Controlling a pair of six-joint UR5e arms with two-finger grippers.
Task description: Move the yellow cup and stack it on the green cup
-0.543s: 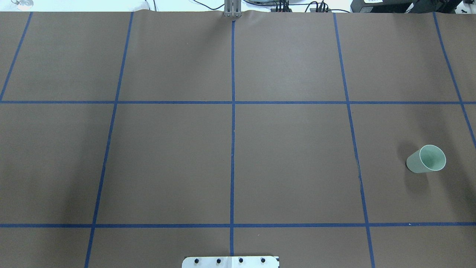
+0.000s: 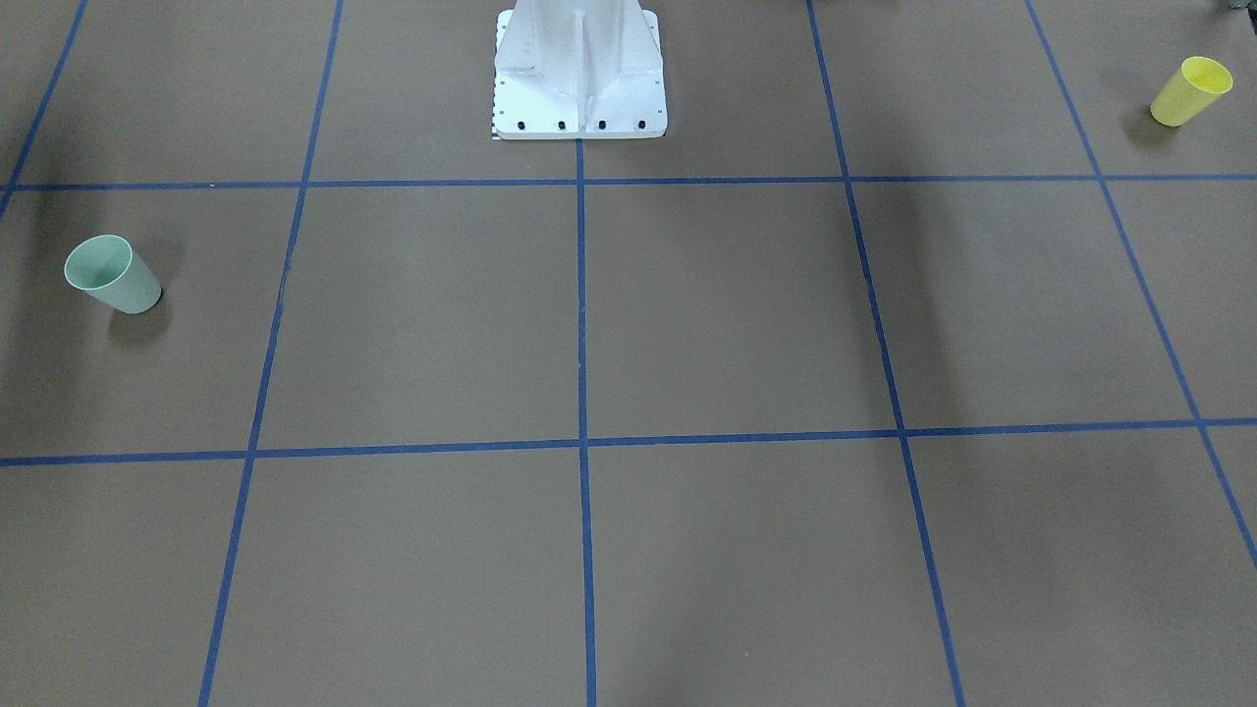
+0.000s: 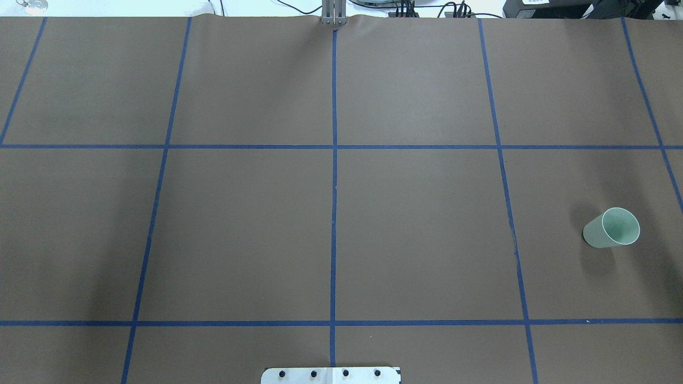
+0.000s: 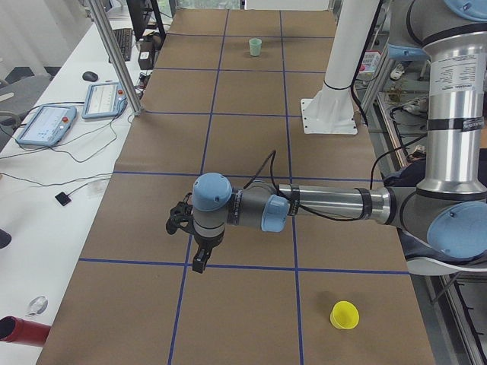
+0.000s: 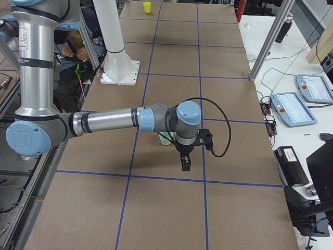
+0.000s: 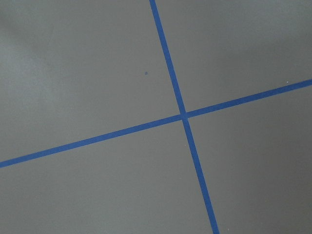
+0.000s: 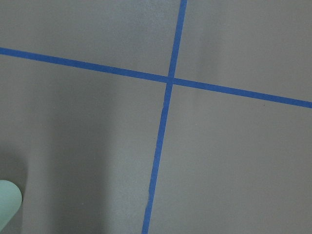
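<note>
Left gripper: I see it only in the left side view, pointing down over the table on the near arm. From that angle I cannot tell how far its fingers are apart or whether they grip anything. Its wrist camera shows only brown paper and a crossing of blue tape lines.

Right gripper: I see it only in the right side view, also pointing down above the table. Its finger spacing and any load cannot be judged there either.

The small pale mint-green plastic tumbler stands upright, mouth up, on the robot's right side of the table. In the right side view it is partly hidden behind the right arm's wrist, near the gripper but apart from it. Its edge shows at the lower left corner of the right wrist view.

The small bright yellow plastic tumbler stands upright, mouth up, at the robot's left end of the table on the robot's side. It is apart from the left gripper and well apart from the green tumbler.

The table is covered in brown paper with a blue tape grid. The white robot pedestal stands at its middle edge.
</note>
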